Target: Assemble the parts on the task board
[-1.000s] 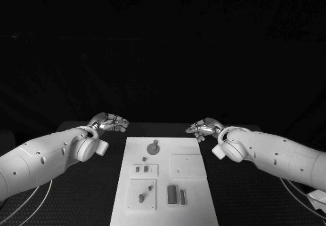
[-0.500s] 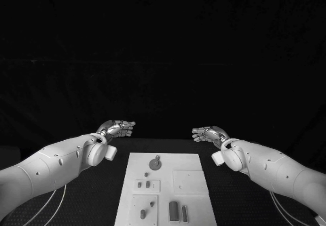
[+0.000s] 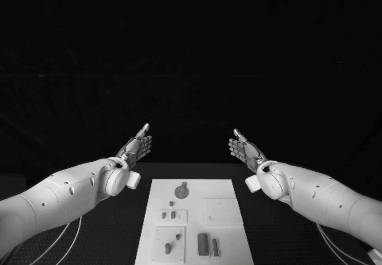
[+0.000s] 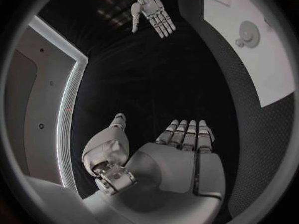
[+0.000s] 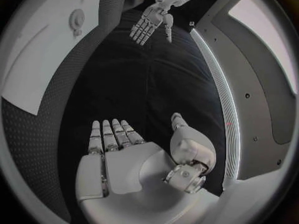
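Note:
The white task board (image 3: 195,190) lies in the middle of the black table, between my arms. On it are a round part (image 3: 182,191), small pegs (image 3: 167,215) on a raised tile, two more pegs (image 3: 168,248) on the near-left tile, and two dark bars (image 3: 203,243) side by side. My left hand (image 3: 137,146) is raised beyond the board's far left corner, fingers straight and apart, holding nothing. My right hand (image 3: 244,149) mirrors it beyond the far right corner, also empty. The left wrist view shows my left hand (image 4: 181,144), the right hand (image 4: 152,12) and the board (image 4: 268,69).
A plain square tile (image 3: 221,211) sits on the board's right half. Black table surface (image 3: 95,232) runs along both sides of the board. The right wrist view shows my right hand (image 5: 118,149), the left hand (image 5: 149,25) and the board (image 5: 37,59) with the round part (image 5: 76,20).
Both hands have gone from curled fingers to flat, straight fingers and have lifted higher above the table's far edge. The parts on the board have not moved.

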